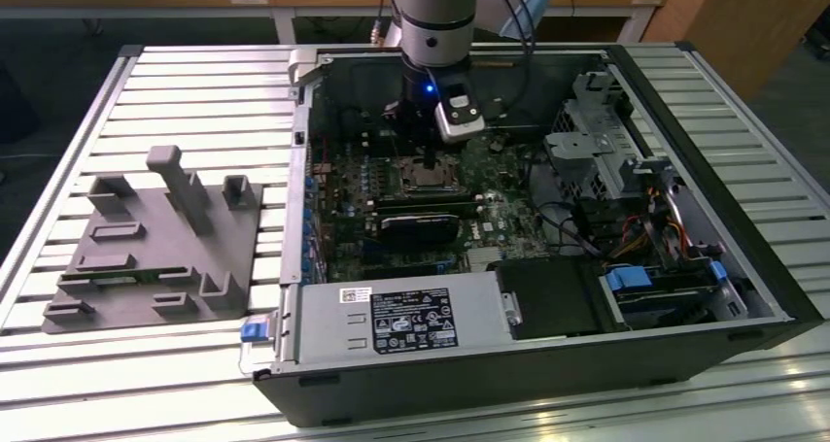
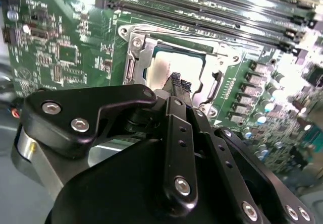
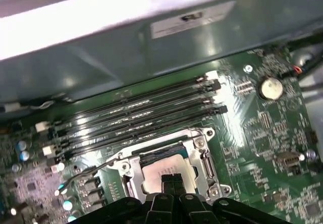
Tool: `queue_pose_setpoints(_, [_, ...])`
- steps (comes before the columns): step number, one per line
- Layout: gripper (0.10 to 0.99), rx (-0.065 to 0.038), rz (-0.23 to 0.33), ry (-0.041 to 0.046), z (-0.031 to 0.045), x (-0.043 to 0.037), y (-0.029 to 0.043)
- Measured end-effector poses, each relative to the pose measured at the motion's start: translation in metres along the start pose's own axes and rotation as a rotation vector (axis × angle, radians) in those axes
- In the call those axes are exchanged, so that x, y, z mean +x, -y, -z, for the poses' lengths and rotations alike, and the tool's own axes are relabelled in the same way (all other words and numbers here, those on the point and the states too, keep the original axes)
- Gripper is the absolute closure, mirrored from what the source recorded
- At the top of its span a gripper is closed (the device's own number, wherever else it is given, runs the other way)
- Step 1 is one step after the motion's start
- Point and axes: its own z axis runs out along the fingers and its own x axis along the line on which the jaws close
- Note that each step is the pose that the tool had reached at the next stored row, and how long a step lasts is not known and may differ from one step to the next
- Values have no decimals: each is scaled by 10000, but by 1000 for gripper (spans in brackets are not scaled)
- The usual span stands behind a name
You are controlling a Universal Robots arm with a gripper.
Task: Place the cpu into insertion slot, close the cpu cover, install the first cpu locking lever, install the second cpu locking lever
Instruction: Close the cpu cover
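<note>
Tool nearest: fingers together, clamped on nothing, tips just over cpu. cpu cover looks lowered around it. Judged: cover-closing step; calls for gentle, even press.

Pictured: one open computer case on one slatted desk, one grey moulded fixture alongside. Inside, one green board, four long black memory slots (side by side), one cpu in one insertion slot, one coin cell.

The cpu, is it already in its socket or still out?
In. In the first wrist view the cpu lies flat inside the silver-rimmed insertion slot, with the hand close over it.
</note>
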Motion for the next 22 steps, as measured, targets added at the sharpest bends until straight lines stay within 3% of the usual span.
queue_pose_setpoints(11, [980,-77,1967,-35,-20,1,1])
queue_pose_setpoints(17, [980,-112,2197,-42,-28,-11,43])
queue_pose_setpoints(20, [980,-221,2192,-62,-28,-18,64])
queue_pose_setpoints(22, [980,-381,2185,-90,-28,-21,76])
